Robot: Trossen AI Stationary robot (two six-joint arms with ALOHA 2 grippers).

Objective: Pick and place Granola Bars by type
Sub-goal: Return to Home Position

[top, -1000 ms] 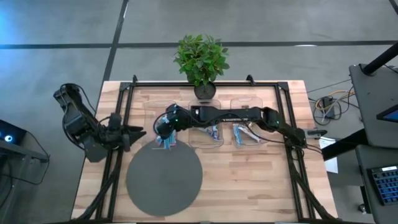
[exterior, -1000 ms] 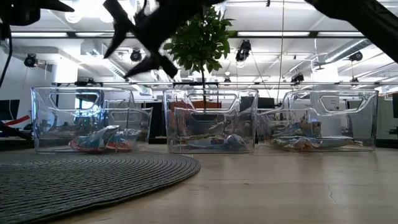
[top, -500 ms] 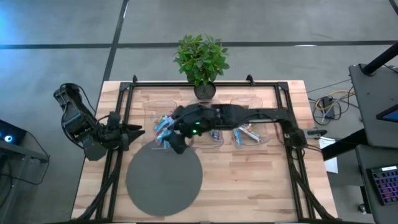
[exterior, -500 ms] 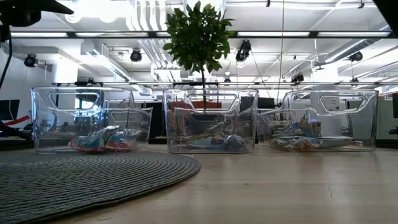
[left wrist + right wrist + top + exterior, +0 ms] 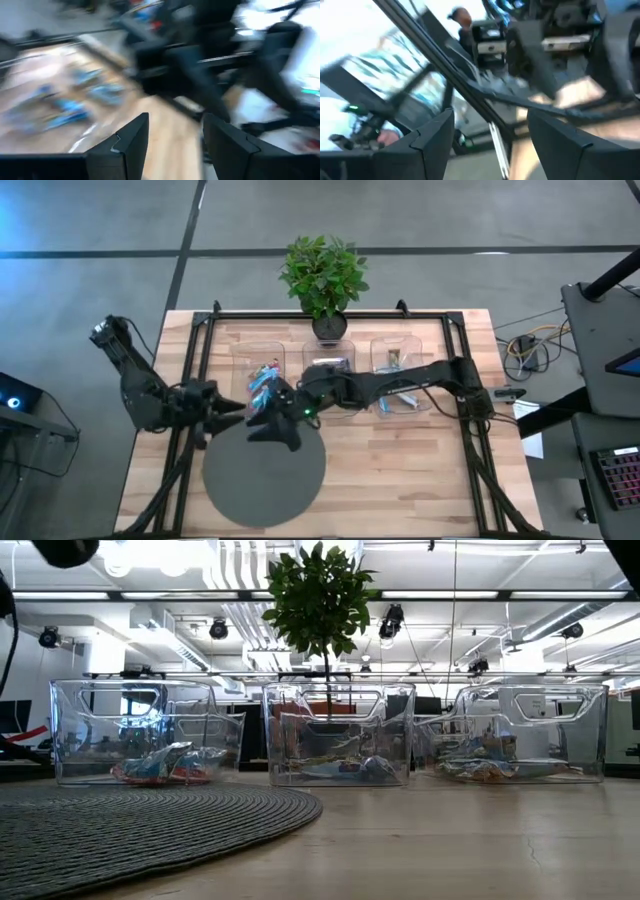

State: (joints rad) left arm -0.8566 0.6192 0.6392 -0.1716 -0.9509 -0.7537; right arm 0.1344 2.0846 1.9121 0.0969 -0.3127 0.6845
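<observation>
The Granola Bars lie in three clear trays at the table's far side. Blue bars (image 5: pixel 262 380) (image 5: pixel 160 765) fill the left tray (image 5: pixel 240 358). The middle tray's bars (image 5: pixel 340 768) are mostly hidden under my right arm in the high view. More bars (image 5: pixel 398 396) (image 5: pixel 480 768) lie in the right tray. My right gripper (image 5: pixel 265 430) (image 5: pixel 490 115) is open and holds nothing, above the far rim of the round grey mat (image 5: pixel 265 480). My left gripper (image 5: pixel 238 408) (image 5: pixel 175 120) is open too, at the mat's left far rim, pointing toward the right gripper. Neither gripper shows in the low view.
A potted plant (image 5: pixel 322 275) (image 5: pixel 318 600) stands at the table's far edge behind the middle tray. A black frame rail (image 5: pixel 195 370) runs along the table's left, right and far sides. Bare wood (image 5: pixel 410 470) lies to the right of the mat.
My right gripper has moved from above the left tray toward the table's near edge and now hangs over the mat's far rim; it has also left the top of the low view. My left gripper has moved toward the table's right, nearer the mat. The bars lie as before.
</observation>
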